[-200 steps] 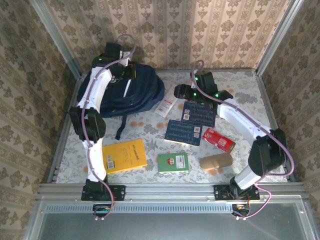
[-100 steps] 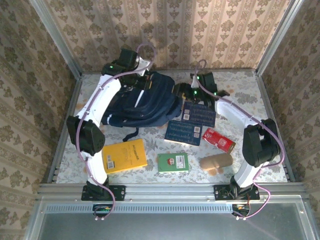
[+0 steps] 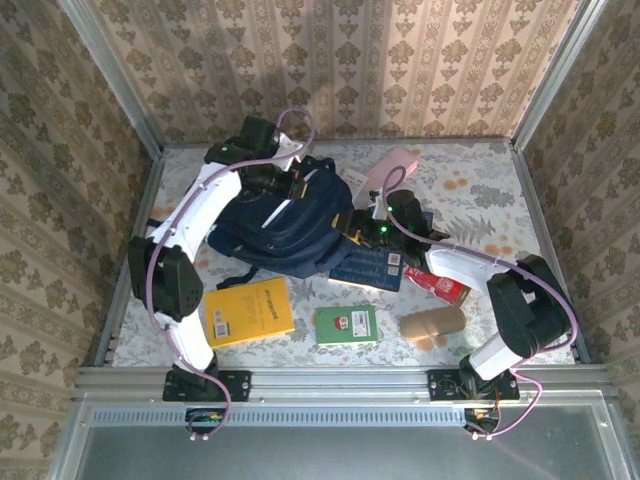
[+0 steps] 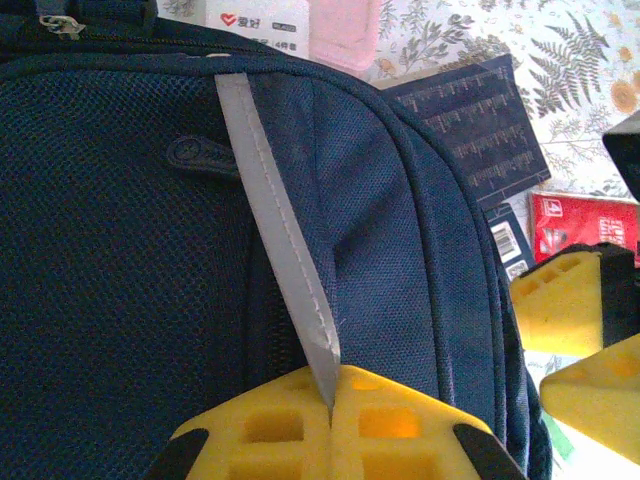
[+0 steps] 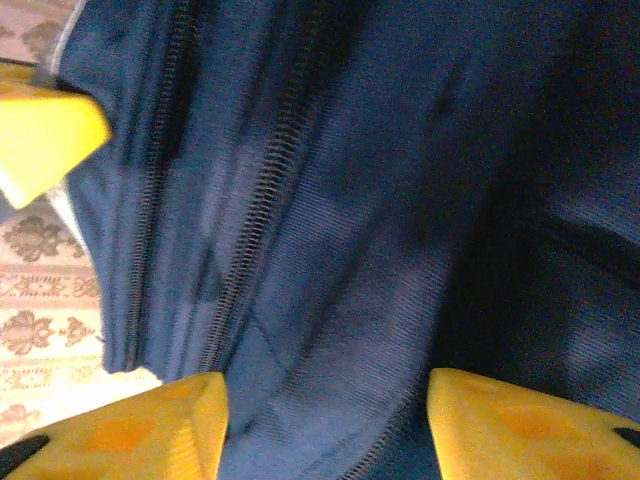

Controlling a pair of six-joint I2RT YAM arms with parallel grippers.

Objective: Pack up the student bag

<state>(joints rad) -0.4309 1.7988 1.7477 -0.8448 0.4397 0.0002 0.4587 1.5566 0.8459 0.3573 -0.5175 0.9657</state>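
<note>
Left jaws pinched on the student bag (image 3: 290, 215) seen from above, right gripper (image 3: 352, 228) at its side; bag's slid right onto the blue books (image 3: 375, 268) since last look. Left wrist: left gripper (image 4: 328, 425) clamps the grey stripe (image 4: 275, 220). Right wrist: jaws spread, bag fabric between.

Top view: the student bag (image 3: 290, 225) covers the left end of a navy book (image 3: 378, 270). Right wrist view: bag fabric is blurred and cropped at every edge but the left. Left wrist view: a pink item (image 4: 345, 25) is cropped at the top edge.
</note>
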